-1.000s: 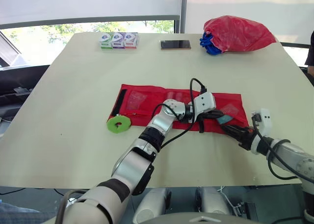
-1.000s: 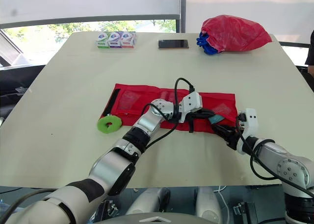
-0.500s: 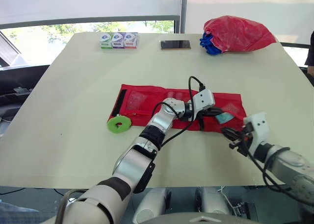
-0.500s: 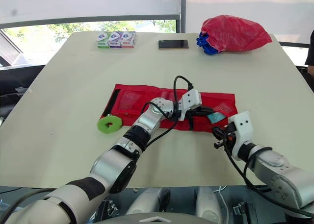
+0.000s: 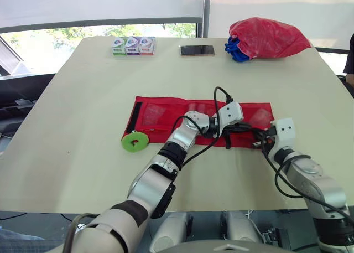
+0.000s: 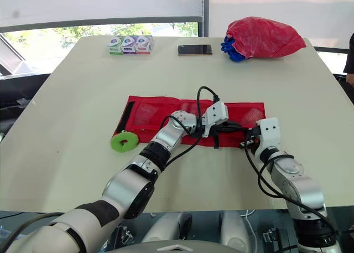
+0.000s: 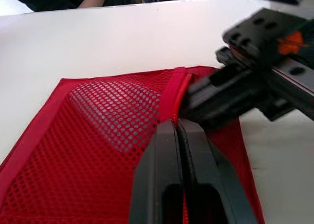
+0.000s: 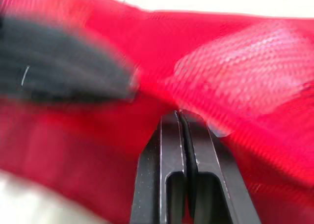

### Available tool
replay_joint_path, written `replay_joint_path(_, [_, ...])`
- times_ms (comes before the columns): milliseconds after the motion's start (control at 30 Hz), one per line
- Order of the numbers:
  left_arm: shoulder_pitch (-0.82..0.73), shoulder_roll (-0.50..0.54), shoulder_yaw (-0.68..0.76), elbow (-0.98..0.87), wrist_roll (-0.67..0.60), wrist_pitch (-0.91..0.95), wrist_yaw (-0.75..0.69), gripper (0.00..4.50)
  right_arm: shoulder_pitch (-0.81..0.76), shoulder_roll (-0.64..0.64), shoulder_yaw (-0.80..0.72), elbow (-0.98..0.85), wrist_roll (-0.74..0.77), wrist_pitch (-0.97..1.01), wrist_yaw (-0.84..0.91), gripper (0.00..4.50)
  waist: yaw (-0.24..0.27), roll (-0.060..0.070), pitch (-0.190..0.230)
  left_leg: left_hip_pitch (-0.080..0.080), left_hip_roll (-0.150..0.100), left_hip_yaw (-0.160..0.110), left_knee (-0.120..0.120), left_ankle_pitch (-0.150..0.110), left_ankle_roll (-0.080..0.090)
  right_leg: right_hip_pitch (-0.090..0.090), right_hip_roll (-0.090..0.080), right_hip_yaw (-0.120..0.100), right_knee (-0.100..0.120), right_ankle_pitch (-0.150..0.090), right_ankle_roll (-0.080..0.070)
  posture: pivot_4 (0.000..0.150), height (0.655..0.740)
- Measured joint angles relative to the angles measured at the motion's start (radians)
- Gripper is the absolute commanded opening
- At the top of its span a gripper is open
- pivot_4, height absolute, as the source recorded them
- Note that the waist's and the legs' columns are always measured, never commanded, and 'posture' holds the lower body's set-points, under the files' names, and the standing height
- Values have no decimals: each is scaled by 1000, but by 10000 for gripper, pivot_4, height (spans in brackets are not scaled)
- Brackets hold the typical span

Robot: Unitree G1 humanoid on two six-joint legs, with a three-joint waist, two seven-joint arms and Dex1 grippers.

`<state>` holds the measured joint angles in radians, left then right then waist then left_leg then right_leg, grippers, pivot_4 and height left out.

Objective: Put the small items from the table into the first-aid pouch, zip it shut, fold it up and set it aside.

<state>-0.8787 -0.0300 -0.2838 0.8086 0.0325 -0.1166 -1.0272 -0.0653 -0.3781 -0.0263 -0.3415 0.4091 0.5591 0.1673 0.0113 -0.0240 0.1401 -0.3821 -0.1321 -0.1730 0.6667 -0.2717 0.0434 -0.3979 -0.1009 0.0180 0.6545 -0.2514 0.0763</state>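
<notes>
At right end of pouch (image 5: 166,112), fingers (image 7: 161,165) closed

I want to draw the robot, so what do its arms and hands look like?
The left arm and right arm are rounded silver-grey metal with black joints, a white box at each wrist and looping black cables. The left hand and right hand each have two flat black fingers.

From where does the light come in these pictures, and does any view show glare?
Left eye view: daylight comes through the window behind the table, its upper part covered by a blind. Left wrist view: the table beyond the red pouch glares almost white.
</notes>
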Motion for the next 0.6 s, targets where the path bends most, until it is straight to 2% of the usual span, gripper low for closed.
replay_joint_path(200, [26, -6, -4, -14, 3, 0, 1, 0, 65, -2, -5, -17, -40, -18, 28, 755, 3, 0, 0, 0, 0, 0, 0, 0, 0, 0, 0, 0, 0, 0, 0, 1500, 7400])
replay_joint_path(367, [26, -8, -13, -14, 6, -7, 5, 0, 193, -64, -41, -162, 23, 3, 131, 755, 2, 1, 0, 0, 0, 0, 0, 0, 0, 0, 0, 0, -1, 0, 0, 1500, 7400])
replay_joint_path(467, [25, -8, -13, -14, 6, -9, 7, 0, 278, -116, -118, -252, 86, 6, 204, 9884, 3, 1, 0, 0, 0, 0, 0, 0, 0, 1, 0, 0, -1, 0, 0, 1500, 7400])
replay_joint_path(600, [24, -13, -12, -14, 3, -7, 8, 0, 323, -141, -252, -295, 160, 25, 231, 29711, 3, 1, 0, 0, 0, 0, 0, 0, 0, 1, 0, 0, -1, 0, 0, 1500, 7400])
